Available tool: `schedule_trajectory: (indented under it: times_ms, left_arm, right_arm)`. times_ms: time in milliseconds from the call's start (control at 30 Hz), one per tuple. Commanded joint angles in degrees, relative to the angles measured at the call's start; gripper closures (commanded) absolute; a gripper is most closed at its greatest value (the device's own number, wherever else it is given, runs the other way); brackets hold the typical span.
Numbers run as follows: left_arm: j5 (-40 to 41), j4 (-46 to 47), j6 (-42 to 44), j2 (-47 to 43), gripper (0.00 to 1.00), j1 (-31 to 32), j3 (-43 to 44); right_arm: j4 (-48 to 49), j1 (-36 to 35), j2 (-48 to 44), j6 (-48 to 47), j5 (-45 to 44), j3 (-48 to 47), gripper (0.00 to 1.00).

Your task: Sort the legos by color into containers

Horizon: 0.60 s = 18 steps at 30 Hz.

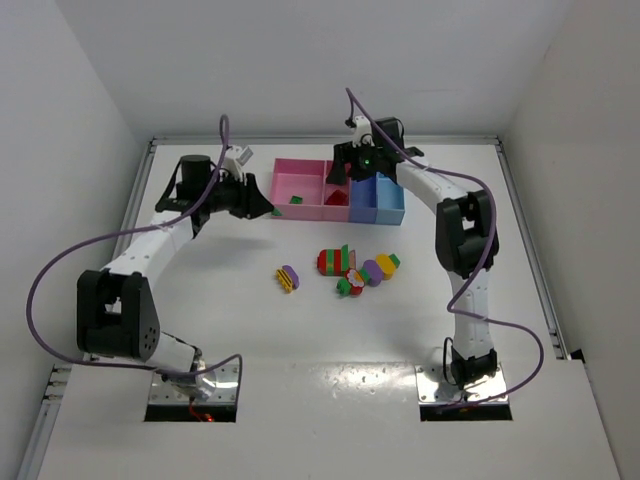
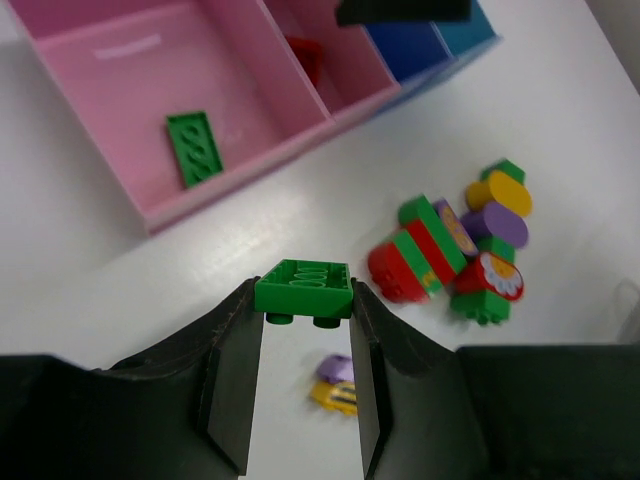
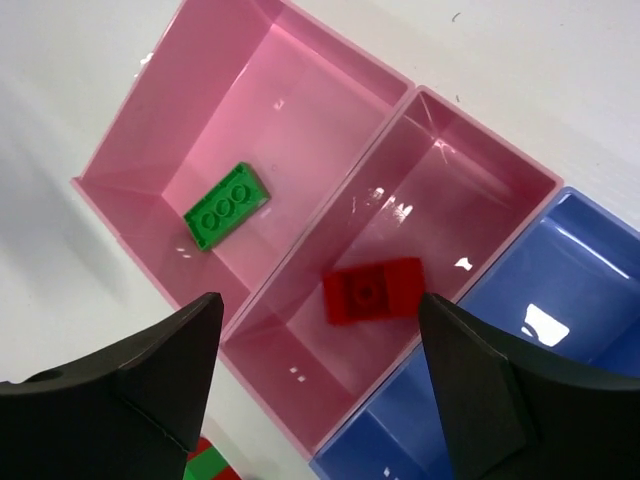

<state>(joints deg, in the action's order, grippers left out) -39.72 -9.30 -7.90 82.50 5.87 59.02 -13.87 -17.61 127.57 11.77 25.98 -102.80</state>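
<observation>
Right wrist view: wide pink plastic bin (image 3: 270,90) holds one flat green brick (image 3: 226,205), narrow pink bin (image 3: 450,170) one red brick (image 3: 373,290). Above them the right pincer (image 3: 320,300) stands spread. Beside the bins the left pincer (image 2: 305,295) pinches a second green brick (image 2: 303,285). Mixed brick cluster (image 1: 355,268) lies unsorted on table (image 1: 250,330).

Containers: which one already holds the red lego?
The narrow pink bin, red lego on its floor, between the wide pink bin holding a green brick and the purple-blue bin.

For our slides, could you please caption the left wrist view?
Left gripper holds a green brick near the wide pink bin, where another green brick lies.
</observation>
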Motion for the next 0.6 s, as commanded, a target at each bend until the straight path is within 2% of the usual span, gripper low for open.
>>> schedule_trajectory:
  times_ms: [0,100,233,333,467,500,567]
  left_arm:
    - [8.2,6.4,-1.8,2.6,0.96,2.0,6.6]
    - [15.2,7.9,-2.4,7.7,0.95,4.4,10.9]
    - [21.8,7.9,-1.9,17.2,0.91,7.6,21.4]
    - [25.5,7.4,-2.4,23.2,0.82,8.1,24.4]
    - [28.5,6.8,-2.4,27.8,0.58,8.6,27.0]
    - [28.5,6.8,-3.0,27.8,0.49,8.6,27.0]
    - [27.3,7.5,-3.6,28.5,0.43,8.6,27.0]
  right_arm:
    - [1.0,0.1,-4.0,-0.3,-1.9,0.5,0.20]
    - [1.0,0.1,-8.6,-0.3,-1.4,2.6,0.20]
    - [-0.1,0.1,-15.2,-1.7,2.1,6.7,0.20]
    - [-0.8,0.6,-19.1,-4.5,4.3,11.6,0.20]
    - [-3.3,1.2,-23.6,-7.5,8.5,16.8,0.20]
    - [-4.3,1.2,-24.6,-8.3,10.3,17.5,0.20]
    - [-6.3,1.2,-25.4,-11.6,14.5,18.9,0.20]
